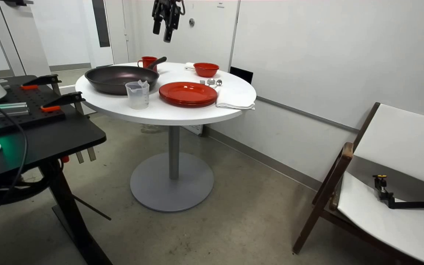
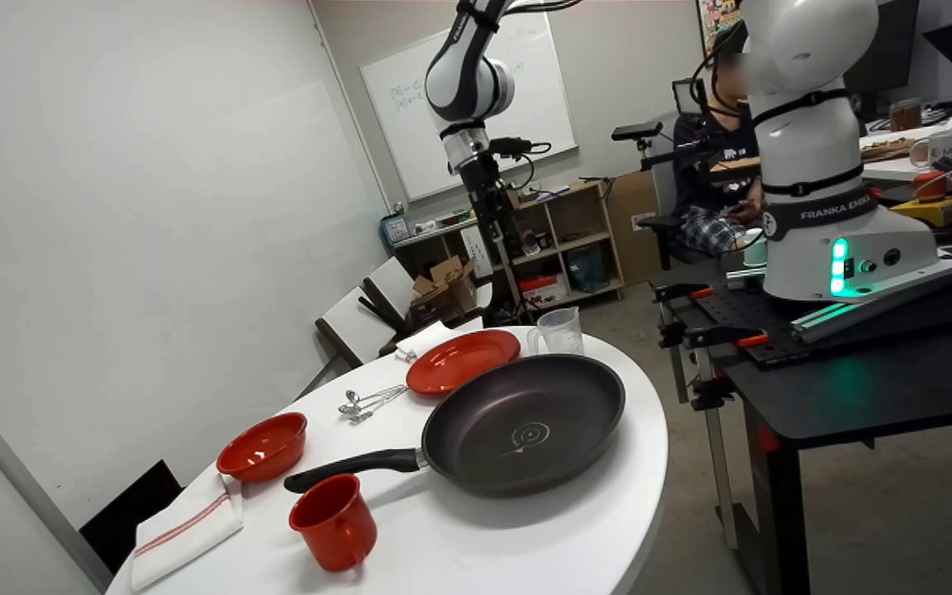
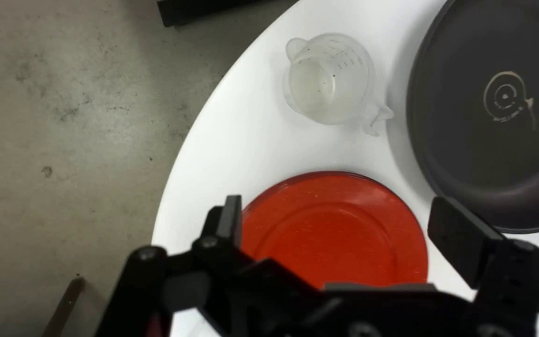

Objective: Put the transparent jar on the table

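In an exterior view, can see the black two-finger gripper hanging above the round, white-topped table, and the small, transparent, cylindrical jar standing upright on it, near the dark, round metal frying pan and stacked, round red plates. In an exterior view, can find the jar beyond the pan. In the wrist view, can see fingers spread wide, holding nothing, above the plates, well apart from the jar.
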Tool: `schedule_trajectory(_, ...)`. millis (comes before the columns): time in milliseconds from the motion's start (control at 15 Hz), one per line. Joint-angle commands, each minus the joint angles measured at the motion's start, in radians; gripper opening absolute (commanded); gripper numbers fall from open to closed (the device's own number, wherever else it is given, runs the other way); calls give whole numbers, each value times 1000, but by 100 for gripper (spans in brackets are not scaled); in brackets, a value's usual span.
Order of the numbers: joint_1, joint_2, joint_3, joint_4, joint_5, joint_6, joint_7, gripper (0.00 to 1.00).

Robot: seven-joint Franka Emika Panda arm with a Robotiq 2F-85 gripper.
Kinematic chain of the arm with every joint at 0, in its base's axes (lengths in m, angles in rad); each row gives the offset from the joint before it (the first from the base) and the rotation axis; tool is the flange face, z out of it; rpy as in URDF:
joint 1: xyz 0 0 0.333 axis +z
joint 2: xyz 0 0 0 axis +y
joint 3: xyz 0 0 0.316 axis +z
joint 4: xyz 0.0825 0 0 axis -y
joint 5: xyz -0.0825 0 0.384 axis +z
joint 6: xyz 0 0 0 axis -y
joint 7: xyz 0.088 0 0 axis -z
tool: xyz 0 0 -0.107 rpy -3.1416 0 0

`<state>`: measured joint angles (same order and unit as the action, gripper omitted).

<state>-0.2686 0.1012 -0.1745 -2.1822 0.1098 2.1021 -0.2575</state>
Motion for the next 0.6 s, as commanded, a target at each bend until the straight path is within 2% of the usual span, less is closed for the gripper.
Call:
schedule_trajectory(0, 20, -142, -2, -31, 2, -120, -167, 100)
schedule_trajectory(267, 47, -223, -15, -12, -29, -276, -335, 100)
schedule_trajectory(333, 47, -174, -19, -1, -12, -218, -256, 100)
schedule_trajectory(533, 55, -210, -22, -2, -18, -260, -307, 100)
